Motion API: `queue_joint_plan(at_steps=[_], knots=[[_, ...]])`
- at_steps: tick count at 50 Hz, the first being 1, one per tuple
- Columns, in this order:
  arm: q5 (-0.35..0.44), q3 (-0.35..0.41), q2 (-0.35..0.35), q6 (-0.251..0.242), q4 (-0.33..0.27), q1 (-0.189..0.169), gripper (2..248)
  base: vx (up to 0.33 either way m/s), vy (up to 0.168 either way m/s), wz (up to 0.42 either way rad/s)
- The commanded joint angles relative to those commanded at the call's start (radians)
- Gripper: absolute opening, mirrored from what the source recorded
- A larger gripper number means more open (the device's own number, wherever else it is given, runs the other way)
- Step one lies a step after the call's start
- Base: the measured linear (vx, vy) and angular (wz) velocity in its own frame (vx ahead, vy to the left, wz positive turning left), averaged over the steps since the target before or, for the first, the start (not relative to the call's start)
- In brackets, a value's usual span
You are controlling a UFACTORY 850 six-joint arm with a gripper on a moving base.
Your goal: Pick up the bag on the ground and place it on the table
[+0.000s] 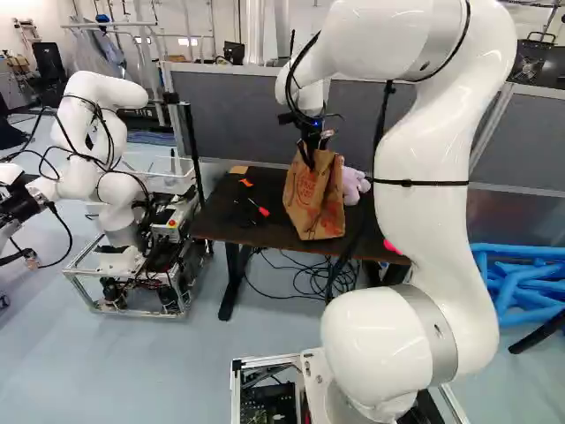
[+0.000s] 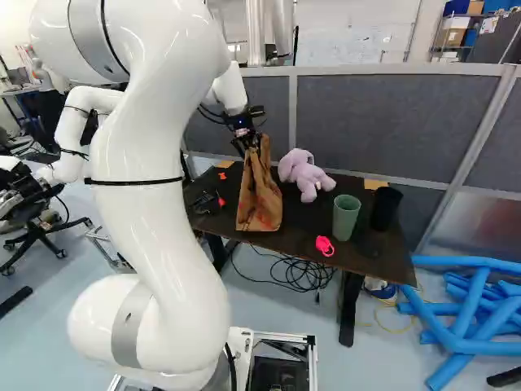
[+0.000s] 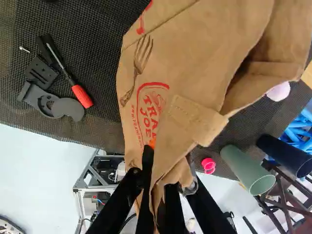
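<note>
"What stood behind the table (image 2: 370,259)?"

"Grey partitions (image 2: 391,122) in pale frames, with a white wall (image 2: 350,32) beyond."

"And the floor (image 2: 391,358)?"

"Pale blue-grey. Black cables (image 2: 301,275) lay looped under the table, and blue tubes (image 2: 468,330) were heaped at the right of the right base view."

Right base view: purple plush toy (image 2: 304,169); green cup (image 2: 346,218) at half-past four from it. From green cup: black cup (image 2: 386,208) half-past two, pink object (image 2: 325,245) seven, blue tubes (image 2: 474,314) four o'clock. Red-handled screwdriver (image 3: 82,96) eight o'clock from toy.
</note>
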Motion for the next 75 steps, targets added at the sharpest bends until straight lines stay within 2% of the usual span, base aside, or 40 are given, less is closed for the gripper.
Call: queue_joint_plan(at_steps=[17,18,22,23,28,29,33,34,38,39,44,45,49,50,75], knots=[[0.004,0.004,-0.001,0.0,0.0,0.0,21,0.0,0.0,0.0],[0.004,0.004,-0.001,0.0,0.0,0.0,29,0.0,0.0,0.0],[0.004,0.004,-0.001,0.0,0.0,0.0,29,0.0,0.0,0.0],[0.004,0.004,-0.001,0.0,0.0,0.0,62,0.0,0.0,0.0],[0.004,0.004,-0.001,0.0,0.0,0.0,62,0.0,0.0,0.0],[0.004,0.004,-0.001,0.0,0.0,0.0,96,0.0,0.0,0.0],[0.004,0.004,-0.001,0.0,0.0,0.0,96,0.0,0.0,0.0],[0.004,0.004,-0.001,0.0,0.0,0.0,132,0.0,0.0,0.0],[0.004,0.004,-0.001,0.0,0.0,0.0,132,0.0,0.0,0.0],[0.004,0.004,-0.001,0.0,0.0,0.0,168,0.0,0.0,0.0],[0.004,0.004,-0.001,0.0,0.0,0.0,168,0.0,0.0,0.0],[0.004,0.004,-0.001,0.0,0.0,0.0,205,0.0,0.0,0.0],[0.004,0.004,-0.001,0.0,0.0,0.0,205,0.0,0.0,0.0],[0.004,0.004,-0.001,0.0,0.0,0.0,242,0.0,0.0,0.0],[0.004,0.007,0.016,0.0,0.0,0.0,247,0.0,0.0,0.0]])
